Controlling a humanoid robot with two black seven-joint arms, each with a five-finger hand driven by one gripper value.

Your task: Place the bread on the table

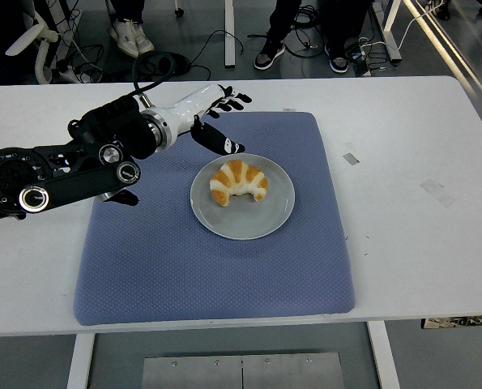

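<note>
Bread (237, 181) in the shape of a croissant, golden with pale stripes, is seen lying on a grey round plate (277, 217), just on the near side of and below the fingertips of the left hand (211, 118). The plate is set near the middle of a blue quilted mat (143, 259), and the mat is spread flat on the white tabletop (419, 243). The left hand is held above the far left part of the mat, with its white back turned upward and its black-tipped fingers (234, 99) spread apart and holding nothing; the thumb (221, 143) is pointed down toward the plate's far rim and is held just short of the bread. No contact between the hand and the bread can be made out. Behind the hand, the black left arm (54, 170) is stretched back across the tabletop to the picture's left edge. To the right of the hand, past the mat's edge, two small pieces of tape (351, 158) are stuck on the bare tabletop, well apart from the plate. Beyond the hand, past the tabletop's far edge, cables (224, 36) are strewn on the floor, and the shoes of a person (269, 53) are seen at the top of the picture.
</note>
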